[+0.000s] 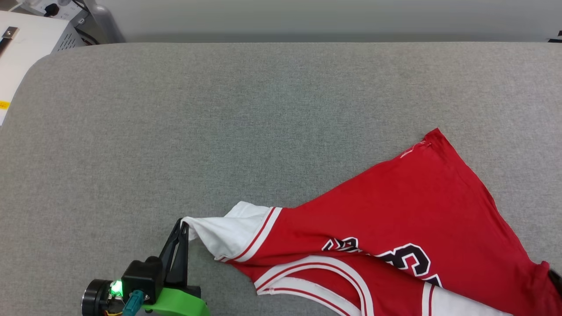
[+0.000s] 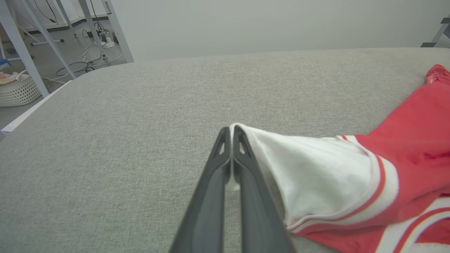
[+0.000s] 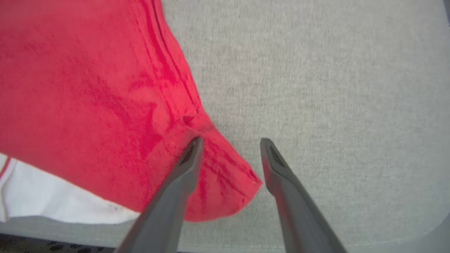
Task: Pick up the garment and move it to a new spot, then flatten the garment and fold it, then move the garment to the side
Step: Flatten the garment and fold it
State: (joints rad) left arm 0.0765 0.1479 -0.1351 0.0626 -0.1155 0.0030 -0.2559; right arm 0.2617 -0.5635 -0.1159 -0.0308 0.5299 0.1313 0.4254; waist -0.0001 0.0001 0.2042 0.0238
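Observation:
The garment (image 1: 408, 206), a red T-shirt with white sleeves, striped trim and a black-and-white print, lies spread at the lower right of the grey table (image 1: 219, 123). My left gripper (image 1: 181, 224) is shut on the tip of one white sleeve (image 2: 316, 168), pulled out to the left; its fingers (image 2: 242, 158) pinch the cloth edge. In the right wrist view my right gripper (image 3: 230, 142) stands open just above a red corner of the garment (image 3: 105, 88). Its left finger (image 3: 186, 165) lies over the cloth, the right finger (image 3: 277, 165) over bare table.
The grey padded table has wide free room at the back and left. A white cabinet (image 1: 30, 48) stands off its far left corner. Off the table, the left wrist view has a white basket (image 2: 15, 91), frame legs and cables on the floor.

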